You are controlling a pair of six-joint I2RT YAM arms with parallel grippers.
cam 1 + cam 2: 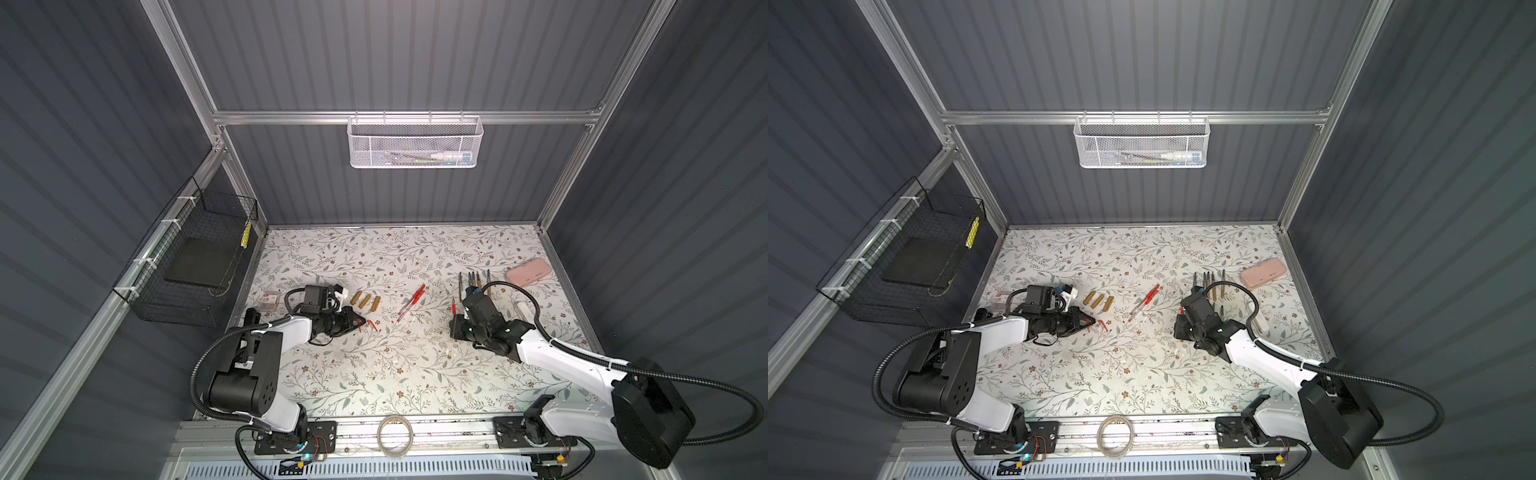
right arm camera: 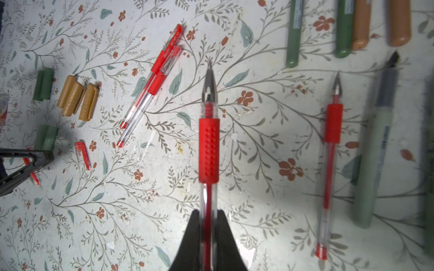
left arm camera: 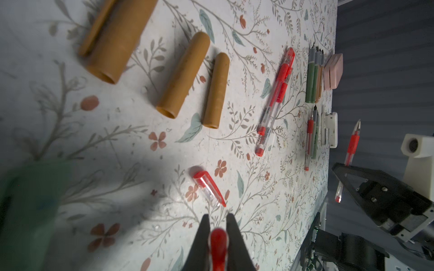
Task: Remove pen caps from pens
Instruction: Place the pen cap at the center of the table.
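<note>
Your left pincer [image 3: 218,218] pinches a red cap [image 3: 218,245]; your right pincer [image 2: 208,214] clamps an uncapped red pen [image 2: 208,145] above the worktop [image 2: 131,211].

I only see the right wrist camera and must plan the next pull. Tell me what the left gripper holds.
Observer: The left gripper is shut on a red cap.
Operator: Check the green and brown pens cut off in my picture.
Observer: Their tips are bare; none wears a cap.
Operator: Report what lies past them.
Observer: A pink case lies beside them.
</note>
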